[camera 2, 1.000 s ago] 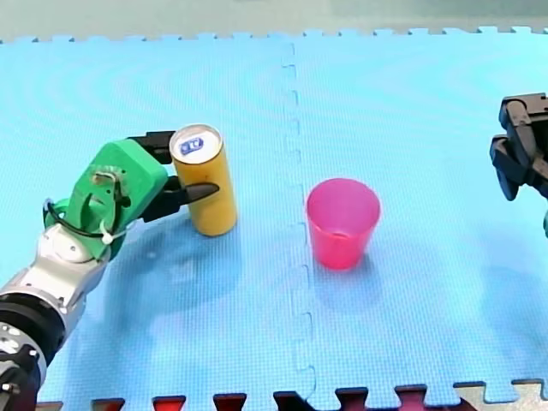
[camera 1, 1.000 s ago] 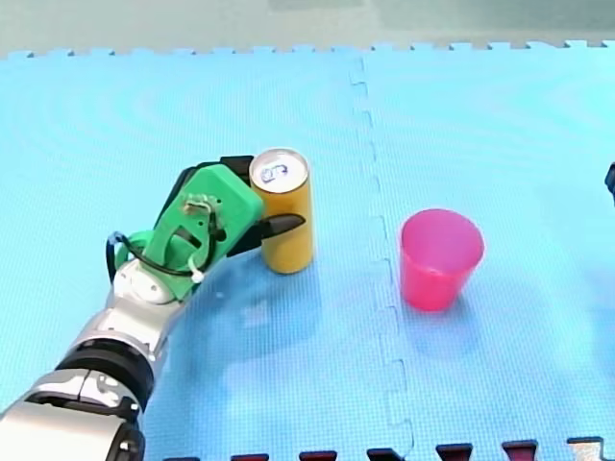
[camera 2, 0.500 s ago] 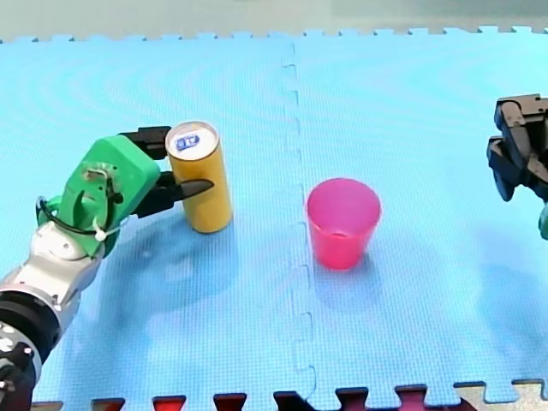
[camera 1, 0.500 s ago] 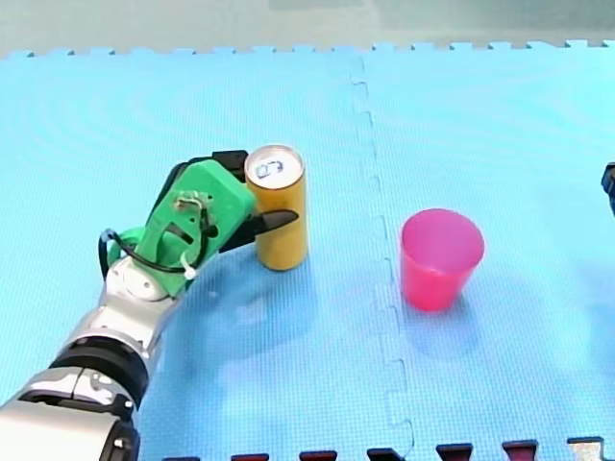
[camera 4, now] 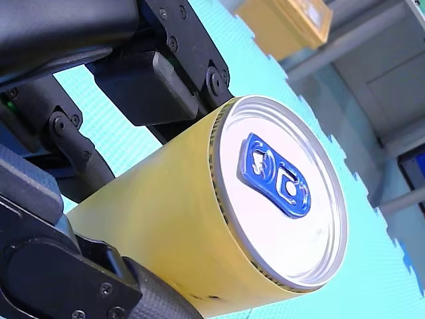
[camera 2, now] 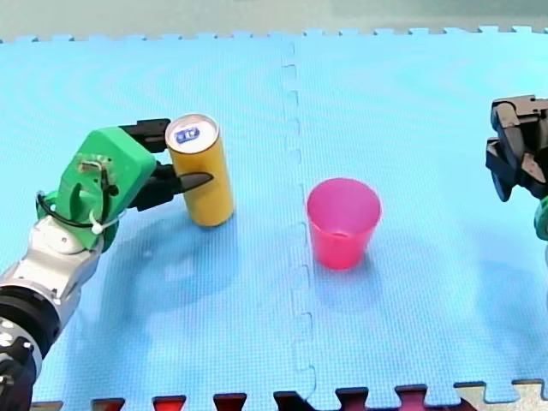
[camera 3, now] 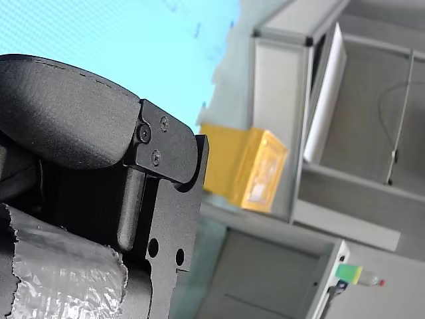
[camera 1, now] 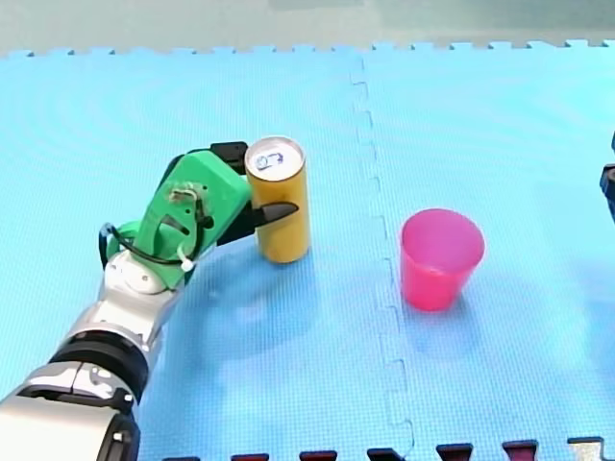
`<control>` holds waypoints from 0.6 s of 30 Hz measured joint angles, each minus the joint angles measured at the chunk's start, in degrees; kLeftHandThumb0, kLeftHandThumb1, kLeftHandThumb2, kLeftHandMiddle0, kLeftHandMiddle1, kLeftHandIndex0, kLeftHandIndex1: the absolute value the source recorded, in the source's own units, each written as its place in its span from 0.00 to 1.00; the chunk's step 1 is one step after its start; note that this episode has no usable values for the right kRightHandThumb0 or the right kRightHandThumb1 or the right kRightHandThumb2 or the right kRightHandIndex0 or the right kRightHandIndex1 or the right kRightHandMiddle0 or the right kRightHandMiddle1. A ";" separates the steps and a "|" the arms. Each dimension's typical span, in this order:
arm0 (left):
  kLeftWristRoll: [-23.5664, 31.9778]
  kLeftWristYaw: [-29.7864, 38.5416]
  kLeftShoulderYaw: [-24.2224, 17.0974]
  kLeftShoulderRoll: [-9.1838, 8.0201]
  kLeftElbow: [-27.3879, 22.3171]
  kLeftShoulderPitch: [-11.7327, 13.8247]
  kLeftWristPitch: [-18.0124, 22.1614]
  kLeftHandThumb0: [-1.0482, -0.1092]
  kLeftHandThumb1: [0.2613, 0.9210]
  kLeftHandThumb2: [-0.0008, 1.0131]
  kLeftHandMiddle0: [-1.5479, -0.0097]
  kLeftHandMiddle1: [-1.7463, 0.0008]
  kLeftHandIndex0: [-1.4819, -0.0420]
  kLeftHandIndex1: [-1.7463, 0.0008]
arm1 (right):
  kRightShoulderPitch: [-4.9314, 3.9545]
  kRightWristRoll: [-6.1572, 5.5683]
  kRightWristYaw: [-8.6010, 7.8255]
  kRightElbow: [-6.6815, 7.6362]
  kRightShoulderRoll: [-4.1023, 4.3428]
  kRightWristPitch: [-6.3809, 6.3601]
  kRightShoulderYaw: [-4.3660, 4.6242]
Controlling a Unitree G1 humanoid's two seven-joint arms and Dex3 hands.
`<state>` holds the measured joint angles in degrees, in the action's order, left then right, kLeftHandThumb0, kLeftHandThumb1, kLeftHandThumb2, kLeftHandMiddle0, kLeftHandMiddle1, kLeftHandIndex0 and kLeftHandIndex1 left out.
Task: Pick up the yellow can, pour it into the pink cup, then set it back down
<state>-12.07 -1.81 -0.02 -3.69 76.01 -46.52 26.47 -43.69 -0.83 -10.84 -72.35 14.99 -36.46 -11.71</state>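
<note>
The left hand [camera 1: 207, 206] was closed around the yellow can [camera 1: 280, 206], 1 black finger [camera 1: 276, 210] crossing its front and others [camera 4: 149, 86] pressed to its far side, with the grip at about mid-height. The can was near upright on the blue foam mat [camera 1: 288, 375], to the left of the pink cup [camera 1: 440, 257] and well apart from it; whether its base had left the mat could not be told. The lift would probably go best straight up, with the can held level until it was over the cup's rim, then tipped slowly toward the cup so the fingers did not slip on the smooth wall. Open mat lay between can and cup, crossed by 1 jigsaw seam [camera 1: 384, 288] and nothing else. The right hand [camera 2: 516, 147] hung near the mat's right edge, beyond the cup; its closure could not be told.
</note>
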 measured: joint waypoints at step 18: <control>0.56 1.23 -0.49 0.00 -0.51 -0.75 1.92 0.70 0.76 0.00 0.14 0.99 0.22 1.00 | -0.15 0.67 1.80 0.52 -0.56 0.16 1.18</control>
<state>-11.51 -0.58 -0.50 -3.69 75.49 -47.27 28.40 -43.84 -0.16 -9.04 -71.83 14.43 -36.30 -10.53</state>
